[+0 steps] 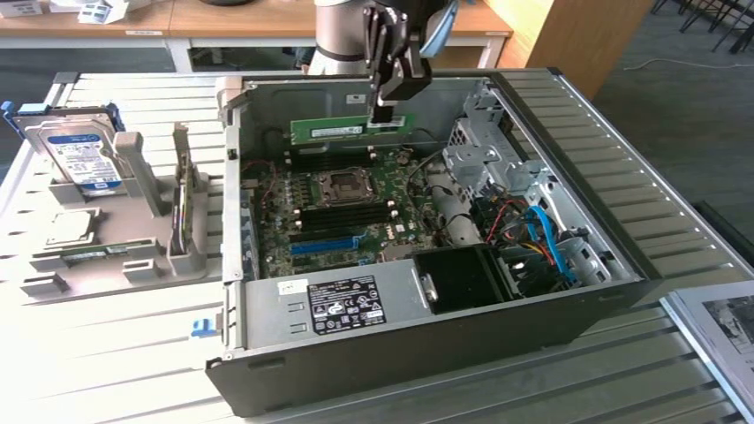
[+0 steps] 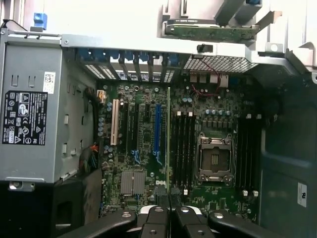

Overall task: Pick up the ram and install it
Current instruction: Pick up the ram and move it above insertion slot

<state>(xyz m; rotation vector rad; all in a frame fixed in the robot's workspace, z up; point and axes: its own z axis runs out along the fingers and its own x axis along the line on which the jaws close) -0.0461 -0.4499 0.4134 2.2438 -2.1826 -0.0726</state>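
While the gripper hung over the open computer case, its fingers were pressed together on the upper edge of the ram. The green stick was held level in the air, above the motherboard and touching no slot. From the wrist it looked like a thin green line, edge-on, just beside the black memory slots and near the empty processor socket.
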